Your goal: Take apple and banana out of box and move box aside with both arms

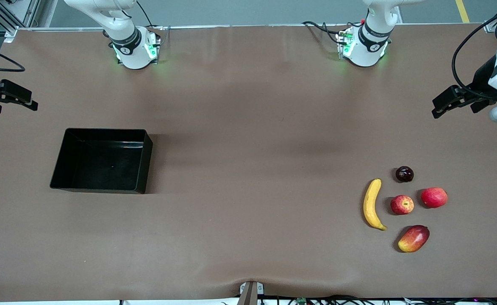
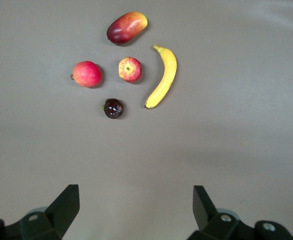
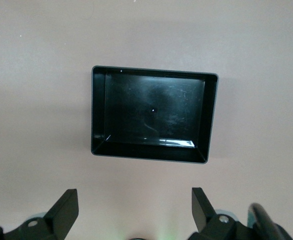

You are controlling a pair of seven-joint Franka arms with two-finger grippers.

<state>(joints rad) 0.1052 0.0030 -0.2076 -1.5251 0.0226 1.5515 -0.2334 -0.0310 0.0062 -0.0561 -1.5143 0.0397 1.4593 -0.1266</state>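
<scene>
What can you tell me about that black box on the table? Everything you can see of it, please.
The black box is a shallow rectangular bin of glossy dark plastic with four upright walls and an open top. Its floor reflects light and holds nothing. It sits flat on the brown table, toward the right arm's end, well apart from the fruits. Nothing touches it but the table. The right gripper hangs open in the air, looking down on it from above, not in contact.

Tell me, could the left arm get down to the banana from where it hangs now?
Probably yes. The left gripper hangs open in the air at its end of the table, and the banana lies in the open beside the apple, with nothing over it.
</scene>
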